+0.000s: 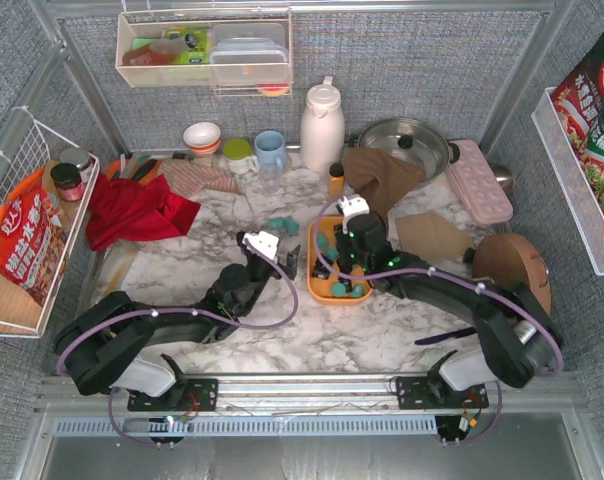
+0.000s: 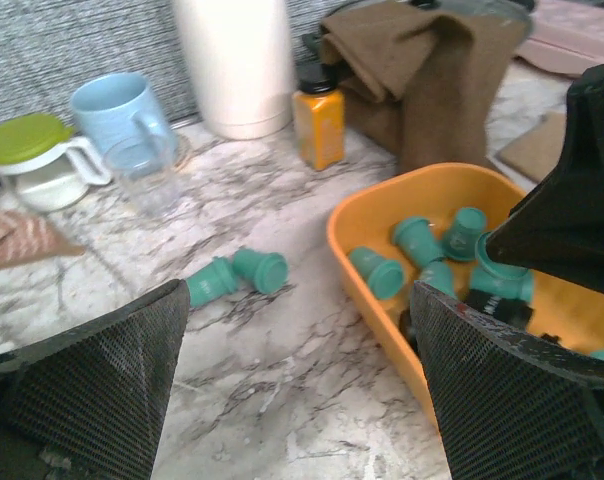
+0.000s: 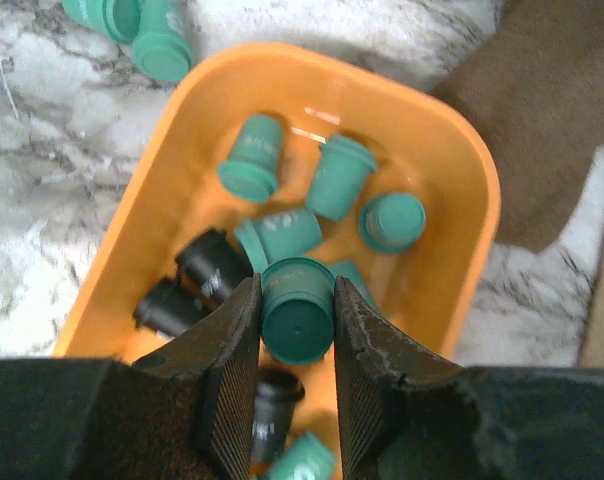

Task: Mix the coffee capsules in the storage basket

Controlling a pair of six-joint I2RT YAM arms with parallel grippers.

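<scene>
Centre of the top view, the right end effector (image 3: 294, 300) hangs over the storage basket (image 3: 482, 190), pinching one teal capsule (image 3: 297, 330) by its tapered sides. Beneath it the other coffee capsules (image 3: 337, 175) lie jumbled in the tray, teal and black. The left end effector (image 2: 297, 400) hangs well above the worktop (image 1: 322, 335), just left of the basket, its fingers spread wide with nothing between them.

Now the risks. That taper is a slippery hold, so the pod could squirt free, and a release from this height could bounce it over the low rim. Two stray capsules (image 2: 237, 275) lie outside on the marble. A careless sweep could shove the basket.

Writing? The red snack bags (image 1: 22, 245) at the frame edges carry Chinese characters, too small to read.
</scene>
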